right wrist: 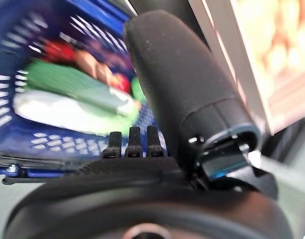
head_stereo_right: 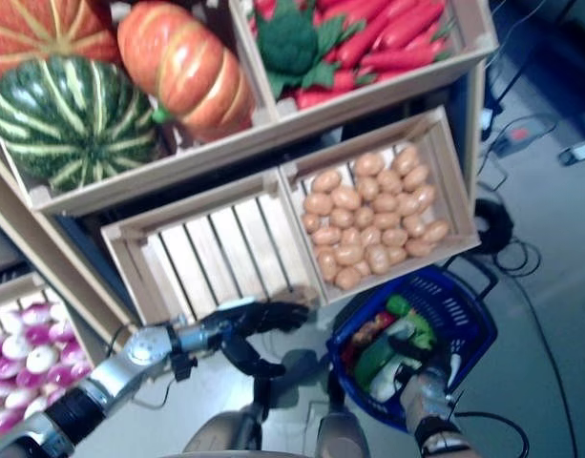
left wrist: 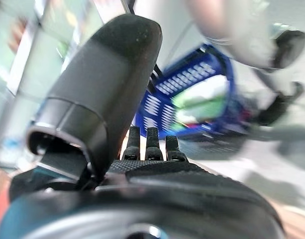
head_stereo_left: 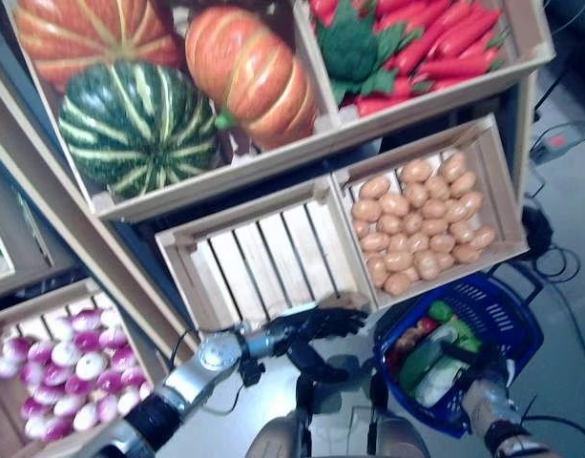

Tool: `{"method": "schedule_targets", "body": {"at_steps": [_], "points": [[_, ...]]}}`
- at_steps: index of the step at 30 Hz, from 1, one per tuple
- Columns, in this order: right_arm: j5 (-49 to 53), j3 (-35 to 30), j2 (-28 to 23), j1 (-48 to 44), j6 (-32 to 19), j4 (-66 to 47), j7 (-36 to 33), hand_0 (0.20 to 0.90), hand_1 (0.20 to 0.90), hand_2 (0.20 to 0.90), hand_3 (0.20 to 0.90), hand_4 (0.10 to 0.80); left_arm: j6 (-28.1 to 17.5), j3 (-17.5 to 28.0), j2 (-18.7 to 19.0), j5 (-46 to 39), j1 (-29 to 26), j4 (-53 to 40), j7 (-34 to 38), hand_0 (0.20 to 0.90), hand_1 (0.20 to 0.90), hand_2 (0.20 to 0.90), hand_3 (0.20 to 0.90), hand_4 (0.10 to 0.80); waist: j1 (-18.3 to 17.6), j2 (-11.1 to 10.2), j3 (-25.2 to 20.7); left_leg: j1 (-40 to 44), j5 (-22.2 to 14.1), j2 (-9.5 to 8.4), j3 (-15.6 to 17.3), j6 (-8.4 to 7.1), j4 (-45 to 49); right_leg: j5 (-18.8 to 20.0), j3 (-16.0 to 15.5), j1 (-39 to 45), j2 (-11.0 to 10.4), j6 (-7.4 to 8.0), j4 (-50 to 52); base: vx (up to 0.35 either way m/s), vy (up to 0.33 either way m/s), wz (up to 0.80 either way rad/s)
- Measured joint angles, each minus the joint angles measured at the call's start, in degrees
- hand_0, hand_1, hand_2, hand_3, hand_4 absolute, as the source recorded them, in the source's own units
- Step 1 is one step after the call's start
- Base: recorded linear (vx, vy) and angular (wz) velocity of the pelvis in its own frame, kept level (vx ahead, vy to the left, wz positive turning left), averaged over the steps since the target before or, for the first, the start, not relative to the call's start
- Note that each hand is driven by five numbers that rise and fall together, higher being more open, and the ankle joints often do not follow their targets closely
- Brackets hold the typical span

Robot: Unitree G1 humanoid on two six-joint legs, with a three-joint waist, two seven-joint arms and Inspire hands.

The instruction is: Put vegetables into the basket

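The basket (head_stereo_left: 483, 324), already holding vegetables, stands below the right hand (head_stereo_left: 485, 374), whose grip I cannot tell; the left hand (head_stereo_left: 321, 329), empty and fingers relaxed, hovers beside it below the empty crate (head_stereo_left: 263, 253).

The pale slatted wooden crates (head_stereo_left: 263, 250) are showing bare, matt, unvarnished boards. Beside them the blue perforated plastic basket (head_stereo_left: 507, 320) is looking smooth and faintly glossy. The striped green pumpkin (head_stereo_left: 139, 129) above the crates is shining like moulded plastic.
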Motion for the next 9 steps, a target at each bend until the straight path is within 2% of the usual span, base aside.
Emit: {"method": "schedule_targets", "body": {"at_steps": [2, 6, 9], "points": [[-2.23, 0.44, 1.45, 1.79, 1.17, 1.11, 3.2, 0.9, 0.9, 0.9, 0.9, 0.8, -0.12, 1.67, -2.94, 2.34, 2.38, 9.75, 3.22, 0.9, 0.9, 0.9, 0.9, 0.8, -0.67, -0.48, -1.44, 0.98, -0.31, 0.37, 0.09, -0.23, -0.01, -0.14, 0.0, 1.02, 0.37, -0.26, -0.17, 0.202, 0.022, -0.01], [-6.57, 0.55, 4.54, 4.57, 3.58, 2.26, 4.93, 0.9, 0.9, 0.9, 0.9, 0.8, -0.4, 9.13, -10.74, 7.69, 6.47, 27.78, 9.12, 0.9, 0.9, 0.9, 0.9, 0.8, -0.9, -1.28, -4.03, 3.08, -0.94, 0.85, 1.16, -0.27, -0.03, -0.39, 0.14, 2.82, 0.67, -0.56, -0.22, 0.114, 0.017, -0.1], [-11.21, 1.45, 6.64, 6.37, 5.82, 3.49, 5.14, 0.9, 0.9, 0.9, 0.9, 0.8, -0.35, 9.22, -12.66, 12.89, 7.71, 35.55, 13.41, 0.9, 0.9, 0.9, 0.9, 0.8, -0.84, -2.04, -6.14, 3.8, -1.09, 1.06, 1.37, -0.35, -0.14, -0.62, 0.18, 3.52, 0.85, -0.94, -0.22, 0.066, 0.032, -0.02]]}}
